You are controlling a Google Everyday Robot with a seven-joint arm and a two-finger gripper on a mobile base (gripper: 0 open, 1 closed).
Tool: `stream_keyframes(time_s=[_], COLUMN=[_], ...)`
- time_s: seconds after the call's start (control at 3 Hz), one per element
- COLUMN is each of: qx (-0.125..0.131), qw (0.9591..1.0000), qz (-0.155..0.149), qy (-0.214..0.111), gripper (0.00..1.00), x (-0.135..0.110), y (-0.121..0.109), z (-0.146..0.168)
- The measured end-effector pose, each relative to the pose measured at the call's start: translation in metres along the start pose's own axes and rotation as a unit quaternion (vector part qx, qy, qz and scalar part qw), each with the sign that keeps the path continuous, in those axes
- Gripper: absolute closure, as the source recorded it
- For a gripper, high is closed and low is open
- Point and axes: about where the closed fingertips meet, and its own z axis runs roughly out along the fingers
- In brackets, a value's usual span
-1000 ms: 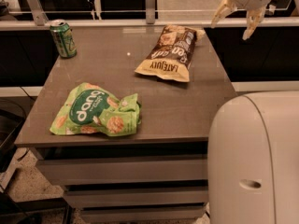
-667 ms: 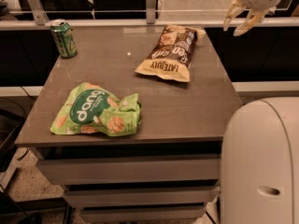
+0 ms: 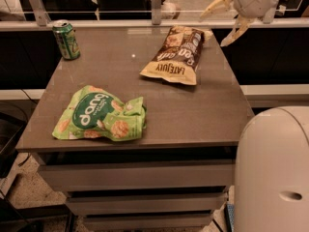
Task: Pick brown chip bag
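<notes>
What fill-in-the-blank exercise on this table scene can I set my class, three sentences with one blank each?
The brown chip bag lies flat, its near end printed LATE ___.
The gripper hangs by that bag's far end, fingers ___, not shut.
The can standing at a far corner of the table is ___.
Missing words: JULY; open; green.

The gripper point(image 3: 225, 21) is hovering at the far right corner of the table point(image 3: 193, 110), fingers spread apart, just past the brown chip bag point(image 3: 176, 54) and not touching it. The bag's lying flat. A crumpled green snack bag point(image 3: 101, 115) is sitting front left, well apart, and a green can point(image 3: 66, 40) is standing upright far left.
</notes>
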Motion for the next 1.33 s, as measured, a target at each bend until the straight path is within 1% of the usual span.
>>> stream_keyframes(time_s=[0.33, 0.67, 1.33], qx=[0.038, 0.052, 0.041], qw=[0.9989, 0.9977, 0.9972], qz=[0.007, 0.011, 0.037], qy=[-0.027, -0.042, -0.051], gripper=[0.16, 0.00, 0.00], x=[-0.007, -0.010, -0.003], y=[-0.021, -0.037, -0.040], z=[0.016, 0.039, 0.106])
